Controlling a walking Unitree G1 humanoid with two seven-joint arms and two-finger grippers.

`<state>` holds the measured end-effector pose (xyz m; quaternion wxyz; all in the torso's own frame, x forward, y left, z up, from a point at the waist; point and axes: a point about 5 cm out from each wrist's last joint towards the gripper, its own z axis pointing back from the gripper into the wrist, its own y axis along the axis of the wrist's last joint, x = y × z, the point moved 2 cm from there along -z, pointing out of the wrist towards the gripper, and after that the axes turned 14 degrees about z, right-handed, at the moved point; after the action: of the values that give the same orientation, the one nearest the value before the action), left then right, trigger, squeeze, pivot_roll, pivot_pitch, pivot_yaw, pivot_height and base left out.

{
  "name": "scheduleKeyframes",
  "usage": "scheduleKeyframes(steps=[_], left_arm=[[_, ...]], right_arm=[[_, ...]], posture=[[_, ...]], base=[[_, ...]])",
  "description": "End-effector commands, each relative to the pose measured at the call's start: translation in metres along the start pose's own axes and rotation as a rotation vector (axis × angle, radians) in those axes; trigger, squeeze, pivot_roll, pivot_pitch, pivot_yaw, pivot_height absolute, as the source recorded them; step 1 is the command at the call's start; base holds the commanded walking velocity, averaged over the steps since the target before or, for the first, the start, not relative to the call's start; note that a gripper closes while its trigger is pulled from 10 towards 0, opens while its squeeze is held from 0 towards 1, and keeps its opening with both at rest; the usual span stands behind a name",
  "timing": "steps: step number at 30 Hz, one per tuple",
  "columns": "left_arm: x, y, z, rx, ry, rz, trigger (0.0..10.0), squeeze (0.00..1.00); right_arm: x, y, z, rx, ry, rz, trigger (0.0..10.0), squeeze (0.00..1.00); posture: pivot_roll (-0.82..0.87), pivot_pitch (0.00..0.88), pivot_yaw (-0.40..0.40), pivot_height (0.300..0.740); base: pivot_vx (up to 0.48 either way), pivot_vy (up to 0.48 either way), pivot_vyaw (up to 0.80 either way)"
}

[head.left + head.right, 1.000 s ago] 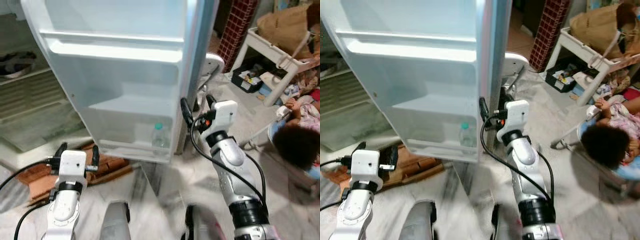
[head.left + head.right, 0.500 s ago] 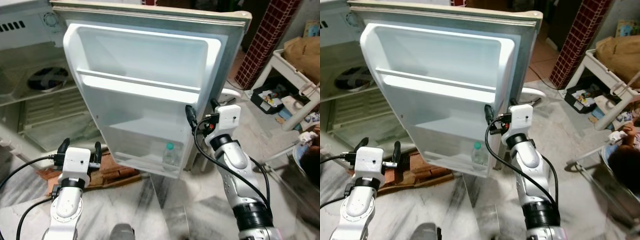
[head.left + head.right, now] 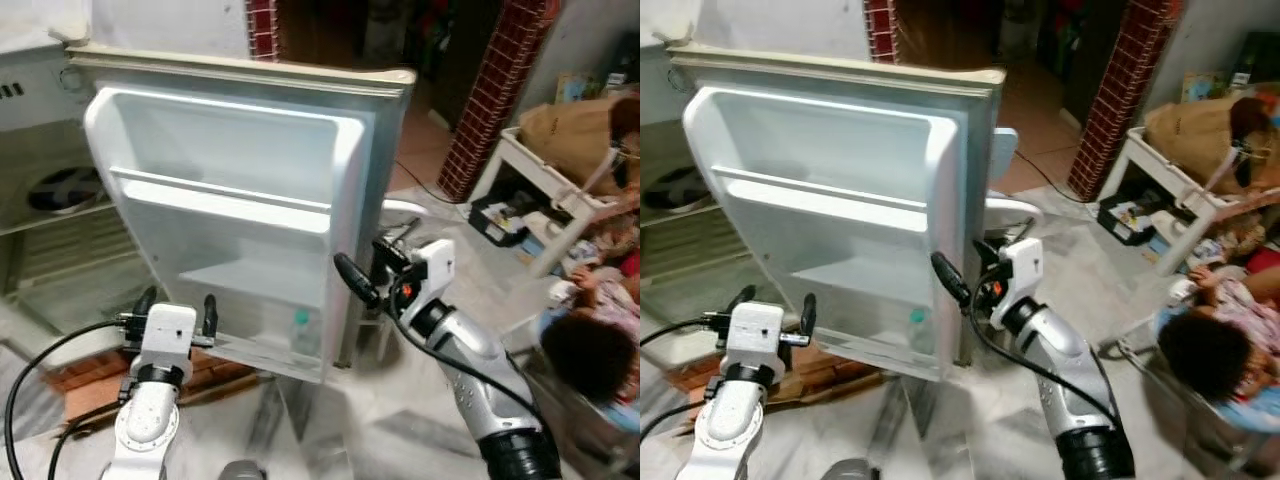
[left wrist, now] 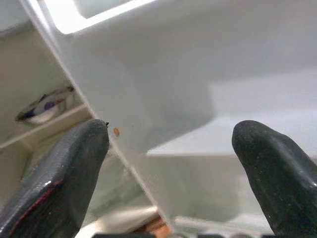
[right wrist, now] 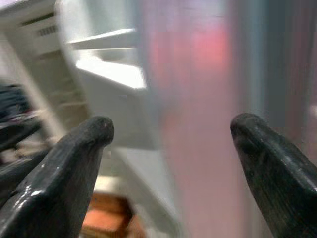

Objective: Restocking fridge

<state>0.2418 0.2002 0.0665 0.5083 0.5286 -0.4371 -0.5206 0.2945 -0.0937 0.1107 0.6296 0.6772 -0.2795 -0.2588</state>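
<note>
fridge door (image 3: 230, 230) stands swung wide, its white inner shelves facing the robot. right gripper (image 3: 365, 270) sits at the door's free edge, jaws spread wide and holding nothing, one finger on the door's inner side, the other on the outer. left gripper (image 3: 177, 305) hangs before the door's lower hinge-side corner, jaws also apart and empty. a bottle (image 3: 301, 333) stands in the door's bottom shelf. bricks (image 3: 90, 370) lie below the door. beyond the door's free edge, a person (image 3: 590, 350) lies near a white table (image 3: 545, 180).
</note>
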Motion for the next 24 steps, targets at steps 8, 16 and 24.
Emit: scheduleKeyframes(steps=[8,16,24], left_arm=[[0.001,0.0,0.0,-0.004,0.004,-0.003,10.0,0.0],[-0.009,0.002,0.001,0.018,0.074,0.0,10.0,0.0],[-0.033,0.001,0.006,0.016,0.213,0.039,10.0,0.0]], right_arm=[[-0.017,-0.018,0.012,-0.123,0.24,-0.026,10.0,0.0],[0.003,-0.017,0.002,-0.1,0.012,0.082,10.0,0.0],[0.009,-0.021,-0.003,-0.139,-0.126,0.153,10.0,0.0]], posture=[[0.06,0.039,0.007,0.74],[0.06,0.042,0.007,0.74],[0.07,0.044,0.007,0.74]], base=[[0.0,-0.331,0.0],[0.0,-0.081,0.0],[0.0,0.0,0.0]])
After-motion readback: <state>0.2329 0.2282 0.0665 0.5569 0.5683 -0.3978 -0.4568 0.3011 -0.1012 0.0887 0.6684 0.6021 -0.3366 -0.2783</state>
